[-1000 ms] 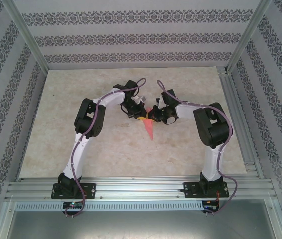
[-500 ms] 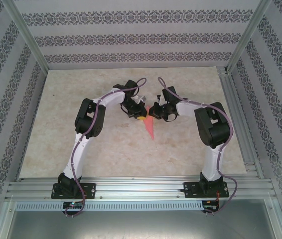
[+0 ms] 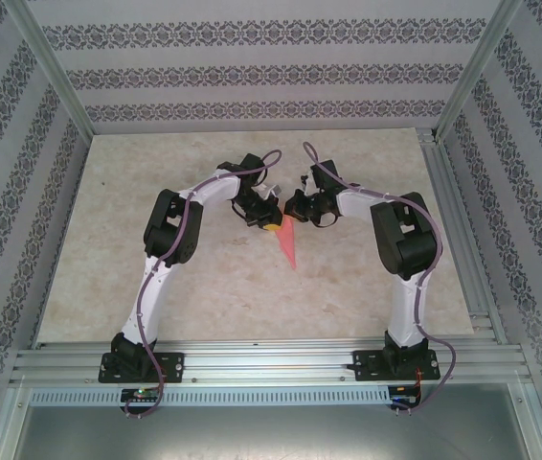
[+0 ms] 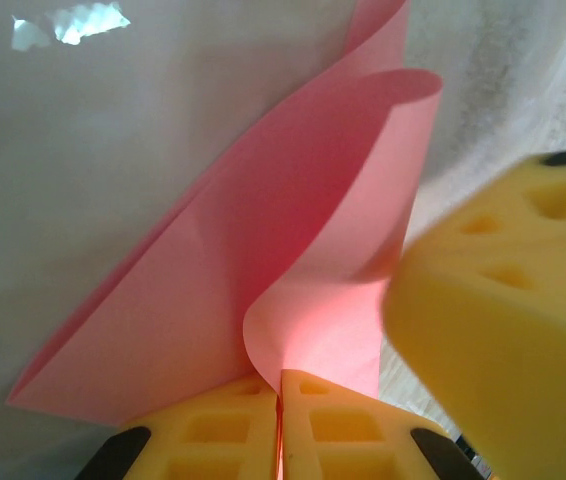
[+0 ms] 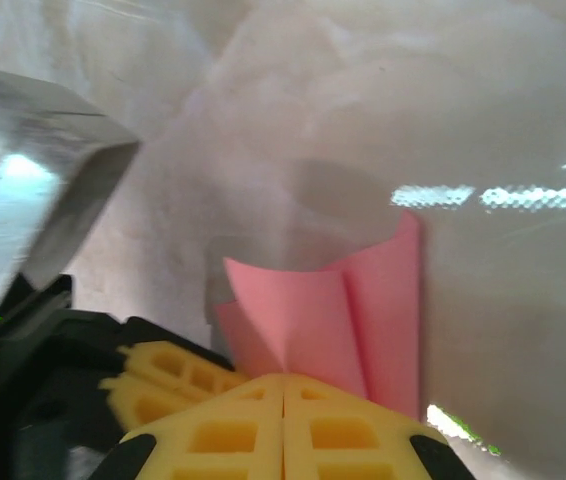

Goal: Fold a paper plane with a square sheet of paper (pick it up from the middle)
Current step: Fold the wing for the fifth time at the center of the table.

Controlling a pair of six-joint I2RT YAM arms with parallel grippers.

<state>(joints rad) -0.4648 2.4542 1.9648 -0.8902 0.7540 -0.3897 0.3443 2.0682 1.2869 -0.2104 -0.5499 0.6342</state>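
Observation:
The pink-red sheet of paper (image 3: 288, 244) is folded into a narrow pointed shape, its tip toward the near edge of the table. My left gripper (image 3: 270, 223) is shut on its upper left part. In the left wrist view the jaws (image 4: 281, 385) pinch a curled fold of the paper (image 4: 263, 270). My right gripper (image 3: 296, 207) meets the paper's far end from the right. Its jaws (image 5: 283, 385) are shut, with the creased paper (image 5: 333, 315) fanning out from their tips. The left gripper's yellow fingers (image 5: 168, 375) sit close beside them.
The beige marbled table (image 3: 156, 172) lies under both arms. Aluminium frame posts (image 3: 56, 72) and patterned walls stand at the sides and back. A metal rail (image 3: 271, 362) runs along the near edge by the arm bases.
My right gripper has moved toward the far side and slightly left. The left gripper and the paper's tip have stayed in place.

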